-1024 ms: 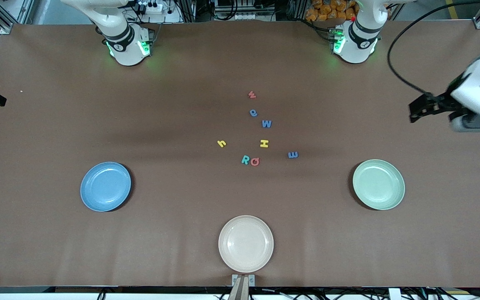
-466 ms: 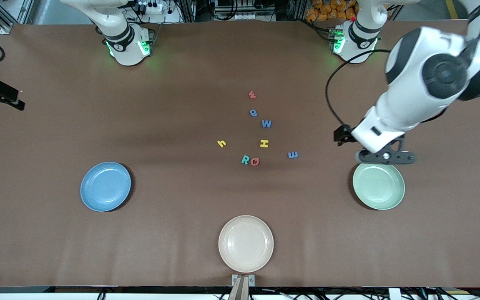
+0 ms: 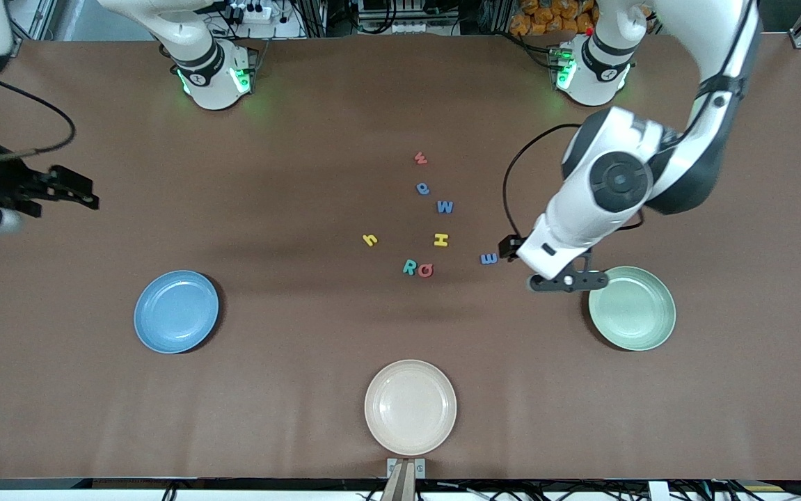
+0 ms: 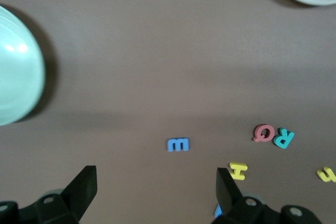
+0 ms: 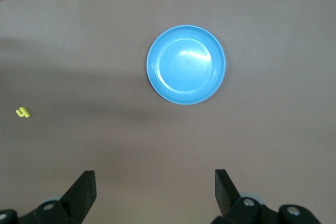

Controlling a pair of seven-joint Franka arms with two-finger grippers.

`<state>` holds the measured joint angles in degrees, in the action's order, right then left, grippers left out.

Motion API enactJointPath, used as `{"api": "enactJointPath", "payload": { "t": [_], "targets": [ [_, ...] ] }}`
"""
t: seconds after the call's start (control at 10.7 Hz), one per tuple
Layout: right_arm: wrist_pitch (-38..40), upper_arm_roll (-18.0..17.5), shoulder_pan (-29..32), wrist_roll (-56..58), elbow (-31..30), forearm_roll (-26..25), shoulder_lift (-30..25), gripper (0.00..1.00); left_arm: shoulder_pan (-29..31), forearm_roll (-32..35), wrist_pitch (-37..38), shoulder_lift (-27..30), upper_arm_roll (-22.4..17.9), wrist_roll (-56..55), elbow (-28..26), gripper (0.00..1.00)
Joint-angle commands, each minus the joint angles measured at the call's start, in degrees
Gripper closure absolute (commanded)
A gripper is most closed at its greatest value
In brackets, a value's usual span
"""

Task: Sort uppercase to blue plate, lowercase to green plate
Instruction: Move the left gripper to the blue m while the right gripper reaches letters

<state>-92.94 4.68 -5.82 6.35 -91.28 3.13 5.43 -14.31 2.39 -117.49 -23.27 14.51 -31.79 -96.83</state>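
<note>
I've swung the left arm in from the edge of the table at its own end; its left gripper (image 4: 155,192), jaws wide, now hangs just beside the blue m (image 3: 488,259), at about 3 o'clock from it, and at 10 o'clock from the green plate (image 3: 632,308). The right gripper (image 3: 83,195) has also come inward from the table edge, now at 11 o'clock from the blue plate (image 3: 176,311), also spread.

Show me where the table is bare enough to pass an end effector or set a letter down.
Bare brown table lies between the blue plate and cream plate, and between cream and green plate. Crowded: the letter cluster mid-table, from red w down to R.
</note>
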Motion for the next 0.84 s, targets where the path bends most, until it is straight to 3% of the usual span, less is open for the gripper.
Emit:
{"api": "enactJointPath", "payload": {
  "t": [0.0,0.19,0.47,0.74],
  "targets": [
    [-3.2,0.15,-3.13,-1.34,-2.68,1.17,0.89,0.0,-0.9,0.16,-7.3,0.69,0.51,-3.36,-7.39,0.0],
    [-5.31,0.15,-6.73,-4.14,-2.59,2.4,3.61,0.0,-1.6,0.86,-10.64,0.69,1.05,-3.54,-11.78,0.0],
    [-9.43,0.15,-13.14,-7.23,-1.98,2.49,8.79,0.0,-3.7,11.11,-14.26,-3.52,1.22,-12.65,-12.25,0.0],
    [-10.77,0.15,-17.37,-13.27,5.29,2.58,17.14,0.0,-4.06,11.85,-17.06,-5.98,1.13,-14.35,-11.98,0.0]
  ]
}}
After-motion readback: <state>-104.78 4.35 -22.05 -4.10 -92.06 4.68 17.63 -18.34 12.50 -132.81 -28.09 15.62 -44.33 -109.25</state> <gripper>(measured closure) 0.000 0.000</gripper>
